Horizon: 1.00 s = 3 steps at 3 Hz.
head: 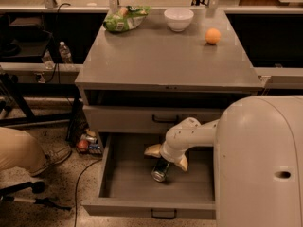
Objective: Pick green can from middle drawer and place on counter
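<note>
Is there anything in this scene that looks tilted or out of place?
The green can sits tilted, not upright, in the open middle drawer, right at the gripper that reaches into it. Nothing else stands out.

Warm, fairly dim indoor light falls from above. The counter (165,60) is evenly lit, matte, with a faint sheen towards its far edge and no hard glare. Just under its front edge lies a band of deep shadow. Below that, the middle drawer (124,183) sits in softer shade. There the gripper (166,159) catches light from above, and the green can (161,170) shows a small glint on its silver end.
</note>
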Available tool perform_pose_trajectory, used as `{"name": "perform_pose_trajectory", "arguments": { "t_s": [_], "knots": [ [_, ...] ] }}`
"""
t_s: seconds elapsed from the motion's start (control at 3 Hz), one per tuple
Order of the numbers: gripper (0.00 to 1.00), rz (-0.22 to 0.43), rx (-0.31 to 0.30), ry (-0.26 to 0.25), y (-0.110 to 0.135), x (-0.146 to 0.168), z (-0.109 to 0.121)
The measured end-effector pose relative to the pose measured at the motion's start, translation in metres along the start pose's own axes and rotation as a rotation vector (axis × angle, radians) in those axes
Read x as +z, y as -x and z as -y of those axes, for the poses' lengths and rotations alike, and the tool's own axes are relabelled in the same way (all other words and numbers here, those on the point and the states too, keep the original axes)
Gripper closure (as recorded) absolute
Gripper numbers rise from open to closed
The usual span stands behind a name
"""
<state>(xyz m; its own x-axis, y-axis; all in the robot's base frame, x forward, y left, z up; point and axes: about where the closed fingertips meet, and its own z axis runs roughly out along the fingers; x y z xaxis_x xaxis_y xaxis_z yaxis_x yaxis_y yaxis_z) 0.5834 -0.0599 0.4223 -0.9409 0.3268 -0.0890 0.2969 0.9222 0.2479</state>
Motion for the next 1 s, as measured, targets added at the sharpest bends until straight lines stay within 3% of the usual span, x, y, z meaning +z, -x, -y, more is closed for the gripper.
{"name": "perform_pose_trajectory", "arguments": {
  "t_s": [1.0],
  "knots": [
    [0.00,0.046,0.073,0.067,0.002,0.031,0.013]
  ]
}}
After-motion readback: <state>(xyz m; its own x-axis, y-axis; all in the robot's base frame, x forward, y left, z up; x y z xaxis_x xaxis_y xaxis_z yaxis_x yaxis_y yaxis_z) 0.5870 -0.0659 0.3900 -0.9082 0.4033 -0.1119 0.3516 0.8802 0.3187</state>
